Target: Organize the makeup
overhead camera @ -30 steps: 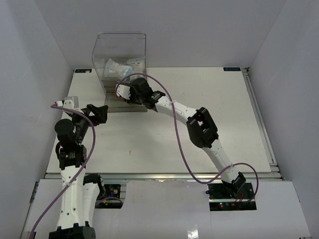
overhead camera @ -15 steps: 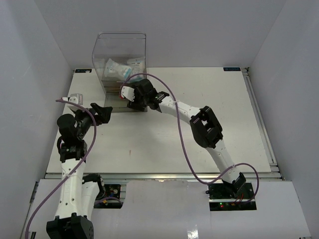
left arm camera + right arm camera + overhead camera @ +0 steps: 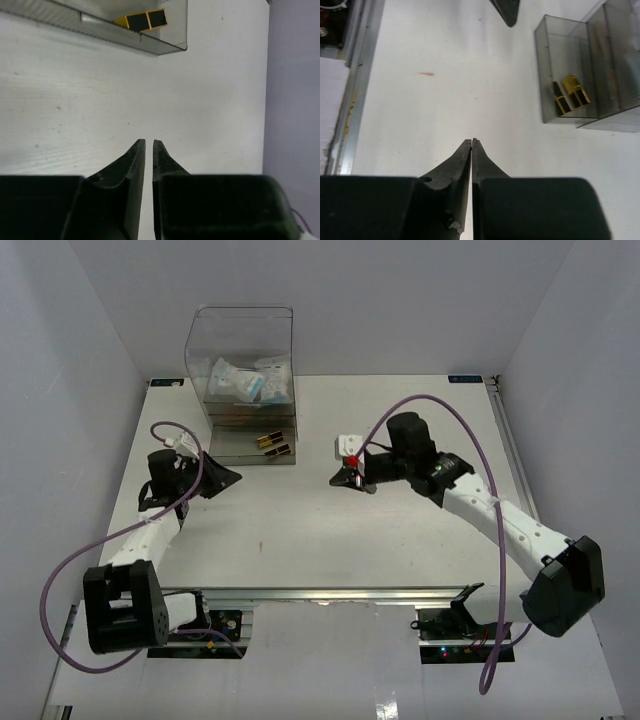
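both my jaws are together, empty. gold tubes (image 3: 571, 94) at front of clear box (image 3: 240, 340): likely light, rigid, slick; grip mid-body.

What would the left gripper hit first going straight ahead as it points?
Probably the bare table in front of the clear organizer's low front wall, gold-black tubes just behind it. Depth is unclear.

The white-and-black left arm (image 3: 150, 530) reached forward and slightly right, its black two-finger left tool (image 3: 225, 478) empty, the fingers (image 3: 131, 162) drawn almost together with only a thin slit between them. The white-and-black right arm (image 3: 500, 515) stretched inward toward the left, its black right tool (image 3: 342, 480) empty, tips pressed together.
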Robot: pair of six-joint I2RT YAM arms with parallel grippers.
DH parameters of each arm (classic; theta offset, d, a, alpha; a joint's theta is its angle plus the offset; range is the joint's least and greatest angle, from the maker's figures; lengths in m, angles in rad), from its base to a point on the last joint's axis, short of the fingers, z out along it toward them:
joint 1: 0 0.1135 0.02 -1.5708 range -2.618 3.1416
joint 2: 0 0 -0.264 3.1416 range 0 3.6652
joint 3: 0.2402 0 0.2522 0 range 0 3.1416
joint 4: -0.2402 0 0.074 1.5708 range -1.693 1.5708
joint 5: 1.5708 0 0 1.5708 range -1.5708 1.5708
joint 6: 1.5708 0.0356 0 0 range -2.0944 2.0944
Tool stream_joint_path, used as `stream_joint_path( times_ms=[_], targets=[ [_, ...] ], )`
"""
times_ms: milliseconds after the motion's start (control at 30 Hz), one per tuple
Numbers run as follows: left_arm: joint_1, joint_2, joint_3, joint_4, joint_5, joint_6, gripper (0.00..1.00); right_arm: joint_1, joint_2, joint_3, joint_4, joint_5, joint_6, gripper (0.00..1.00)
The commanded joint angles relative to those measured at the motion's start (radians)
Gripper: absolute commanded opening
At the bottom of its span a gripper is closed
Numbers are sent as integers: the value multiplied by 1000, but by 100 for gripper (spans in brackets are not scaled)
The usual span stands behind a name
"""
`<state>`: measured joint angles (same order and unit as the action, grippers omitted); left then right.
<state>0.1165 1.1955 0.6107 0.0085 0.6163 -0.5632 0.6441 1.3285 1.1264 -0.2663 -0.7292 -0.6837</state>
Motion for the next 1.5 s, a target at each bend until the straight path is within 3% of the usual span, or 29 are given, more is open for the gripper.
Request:
stream_joint_path(
  times_ms=[0,100,267,500,600,667,933,1467],
  targets=[
    [-87,101,-2,51,-118,-187,16,-68,-167,-263,145,-65,117,8],
    [-100,214,3,73,-212,-306,6,-239,-283,-397,372,-69,294,8],
    [-146,338,68,80,-323,-466,5,-343,-311,-419,384,-120,348,8],
    [-157,435,170,117,-405,-556,15,-354,-299,-404,368,-122,346,8],
    [-156,500,222,150,-419,-580,27,-357,-306,-407,368,-124,344,8],
    [-156,545,257,172,-412,-588,36,-360,-308,-407,368,-125,343,8],
    [-156,678,377,271,-346,-635,49,-383,-312,-410,364,-144,339,8],
    [-156,811,496,352,-288,-676,53,-401,-299,-412,359,-147,329,8]
  ],
)
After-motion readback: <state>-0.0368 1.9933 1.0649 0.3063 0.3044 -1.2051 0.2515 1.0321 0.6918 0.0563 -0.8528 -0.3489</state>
